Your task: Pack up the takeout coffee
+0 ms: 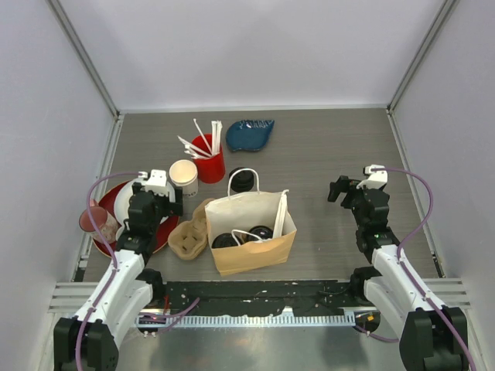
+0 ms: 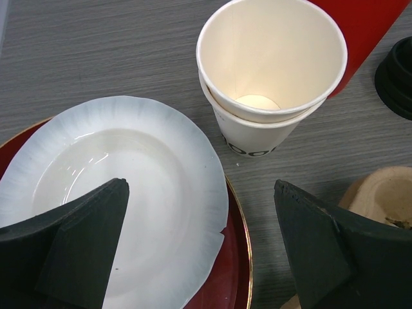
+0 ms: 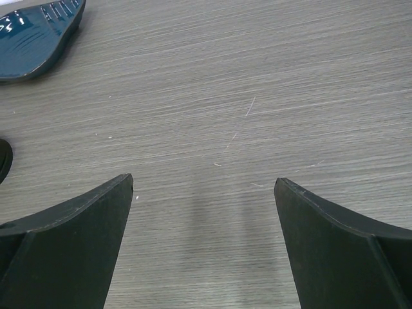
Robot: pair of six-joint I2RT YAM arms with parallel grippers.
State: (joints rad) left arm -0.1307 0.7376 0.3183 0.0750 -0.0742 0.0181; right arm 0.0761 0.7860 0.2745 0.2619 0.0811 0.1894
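Top external view showed black-lidded cups [image 1: 227, 239] standing inside the bag [image 1: 255, 255], to the right of the left tool [image 1: 161, 202] and to the left of the right tool [image 1: 340, 189]. Two lids were plain to see, and there may have been a third. Another lidded item [image 1: 244, 182] sat on the tabletop [image 1: 325, 154] just behind the bag. Packing looked partly done, with that one seemingly left to go.

Both tools were apart and held nothing. The left hung above a white plate [image 2: 129, 187], with two nested lidless cups [image 2: 270, 84] just ahead of it. The right hung over bare tabletop.

Whether the lidded item was a full cup or only stacked lids could not be told, as both wrist views cut it off at the frame edge. The bag's walls hid the cup bodies.
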